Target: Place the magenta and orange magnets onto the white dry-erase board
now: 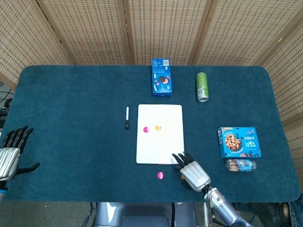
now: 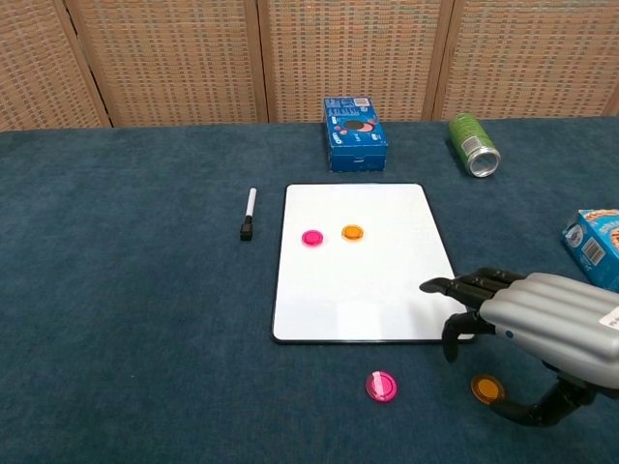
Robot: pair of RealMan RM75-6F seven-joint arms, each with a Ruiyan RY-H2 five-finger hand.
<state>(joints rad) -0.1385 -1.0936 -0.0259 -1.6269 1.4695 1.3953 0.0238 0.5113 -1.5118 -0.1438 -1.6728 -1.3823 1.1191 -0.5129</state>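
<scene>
A wide table (image 1: 71, 118) under dark teal cloth carries it all. Dead centre lies the white board (image 1: 159, 134), with a marker (image 1: 127, 117) just beside its left edge. At the far side, a blue cookie box (image 1: 161, 77) and a green can (image 1: 202, 86) lying on its side. Over on the right, another blue cookie box (image 1: 238, 142), a small packet (image 1: 240, 165) touching its near edge. On the cloth near the board's front edge: a pink magnet (image 2: 381, 386) and an orange magnet (image 2: 486, 390).
</scene>
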